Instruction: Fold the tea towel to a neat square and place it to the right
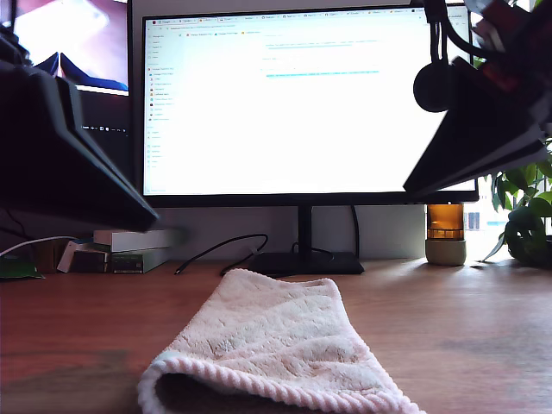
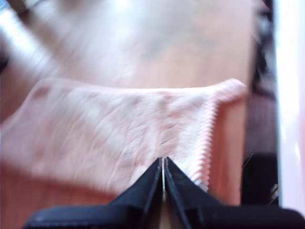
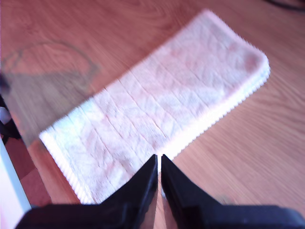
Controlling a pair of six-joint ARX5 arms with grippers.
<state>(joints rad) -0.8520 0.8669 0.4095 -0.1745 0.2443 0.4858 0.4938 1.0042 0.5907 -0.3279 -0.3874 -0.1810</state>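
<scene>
While both arms hang up off the desk, the pale beige-pink fluffy terry tea towel (image 1: pixel 274 341) lies folded into a long strip on the brown wooden desk (image 1: pixel 466 336), running from the near edge of the exterior view back toward the flat black foot of the monitor stand (image 1: pixel 302 261), and its twisted light pink cord hem (image 1: pixel 285 386) curls across the end nearest the camera. Over to my first gripper (image 2: pixel 163 167): the black jaws are pressed together with nothing between them, poised above the towel (image 2: pixel 119 138) near the hemmed end, though this view is blurred. My second gripper (image 3: pixel 158 164) tells the same tale, jaws together and empty, above the long side of the strip (image 3: pixel 157 109), where the layered edges stack up at one end. In the exterior view two dark arm bodies loom, one (image 1: pixel 60 147) on that view's left, one (image 1: pixel 492 112) on its right; which is which I cannot tell. Behind it all glows the wide bright computer monitor (image 1: pixel 302 103), with a black cable (image 1: pixel 220 250) trailing beside the stand, a stack of small boxes (image 1: pixel 129 248) toward the exterior view's left, and an amber jar (image 1: pixel 446 233) plus a green leafy plant (image 1: pixel 526 207) toward its right.
</scene>
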